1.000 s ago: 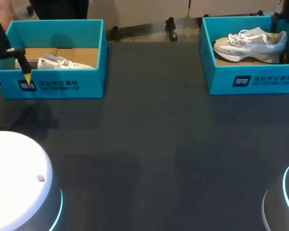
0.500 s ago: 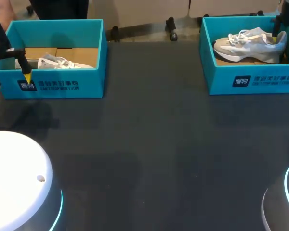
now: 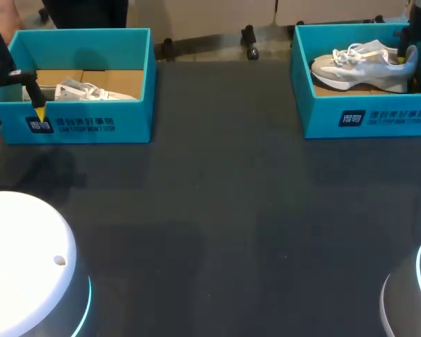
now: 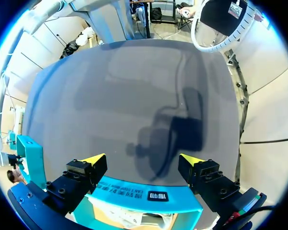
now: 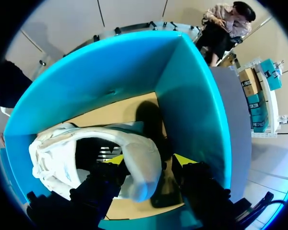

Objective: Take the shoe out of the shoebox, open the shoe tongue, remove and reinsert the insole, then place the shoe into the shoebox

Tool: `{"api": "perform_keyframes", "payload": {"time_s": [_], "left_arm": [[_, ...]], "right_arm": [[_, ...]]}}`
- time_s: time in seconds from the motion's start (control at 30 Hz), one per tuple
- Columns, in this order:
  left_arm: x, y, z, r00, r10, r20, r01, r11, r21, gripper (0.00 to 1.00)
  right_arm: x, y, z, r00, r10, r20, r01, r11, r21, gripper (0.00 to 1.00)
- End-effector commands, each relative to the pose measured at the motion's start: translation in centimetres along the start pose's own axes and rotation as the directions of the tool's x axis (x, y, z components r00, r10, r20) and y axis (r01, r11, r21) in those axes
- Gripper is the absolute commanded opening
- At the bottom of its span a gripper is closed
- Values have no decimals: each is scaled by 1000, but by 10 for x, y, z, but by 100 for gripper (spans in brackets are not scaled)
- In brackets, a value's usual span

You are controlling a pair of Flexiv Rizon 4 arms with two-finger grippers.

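Right tool has sunk lower, part open astride the heel of the shoe.

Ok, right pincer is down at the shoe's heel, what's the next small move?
Probably close the right pincer on the heel of the shoe, ready to lift. It straddles the heel, a yellow tip on either side, with a gap showing on the outer side, so it looks open, and the shoe lies in the box.
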State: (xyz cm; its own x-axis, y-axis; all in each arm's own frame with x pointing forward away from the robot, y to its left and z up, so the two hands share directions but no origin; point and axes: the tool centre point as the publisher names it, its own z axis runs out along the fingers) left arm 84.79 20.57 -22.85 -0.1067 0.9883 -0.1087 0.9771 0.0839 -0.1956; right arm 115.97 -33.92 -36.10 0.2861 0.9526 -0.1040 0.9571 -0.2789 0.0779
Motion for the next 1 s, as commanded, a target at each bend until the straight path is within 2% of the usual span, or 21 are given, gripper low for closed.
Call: {"api": "perform_keyframes", "payload": {"time_s": [0.03, 0.07, 0.17, 0.23, 0.37, 0.67, 0.73, 0.83, 0.87, 0.9, 1.0], "left_arm": [[0, 0, 0, 1000, 0, -2, 0, 1000, -1, 100], [0, 0, 0, 1000, 0, -2, 0, 1000, -1, 100], [0, 0, 0, 1000, 0, -2, 0, 1000, -1, 100], [0, 0, 0, 1000, 0, -2, 0, 1000, -1, 100], [0, 0, 0, 1000, 0, -2, 0, 1000, -1, 100], [0, 0, 0, 1000, 0, -2, 0, 1000, -1, 100], [0, 0, 0, 1000, 0, -2, 0, 1000, -1, 100], [0, 0, 0, 1000, 0, -2, 0, 1000, -1, 100], [0, 0, 0, 1000, 0, -2, 0, 1000, -1, 100], [0, 0, 0, 1000, 0, -2, 0, 1000, -1, 100], [0, 0, 0, 1000, 0, -2, 0, 1000, -1, 100]], "right_arm": [[2, 8, 6, 1000, -3, -2, 3, 1000, 18, 59], [2, 8, 7, 1000, -4, -3, 4, 1000, 20, 61], [4, 9, 10, 1000, -9, -8, 9, 1000, 24, 57], [5, 9, 11, 1000, -15, -10, 15, 999, 28, 58], [7, 10, 14, 1000, -21, -15, 21, 999, 37, 50], [9, 2, 18, 1000, -22, -14, 23, 998, 65, 44], [9, 0, 18, 1000, -18, -12, 19, 997, 68, 39], [7, -3, 17, 1000, -14, -5, 14, 997, 70, 18], [7, -4, 16, 1000, -13, -4, 13, 998, 69, 6], [6, -4, 15, 1000, -13, 3, 13, 997, 71, 0], [4, -8, 12, 1000, -14, 9, 13, 997, 72, 0]]}}
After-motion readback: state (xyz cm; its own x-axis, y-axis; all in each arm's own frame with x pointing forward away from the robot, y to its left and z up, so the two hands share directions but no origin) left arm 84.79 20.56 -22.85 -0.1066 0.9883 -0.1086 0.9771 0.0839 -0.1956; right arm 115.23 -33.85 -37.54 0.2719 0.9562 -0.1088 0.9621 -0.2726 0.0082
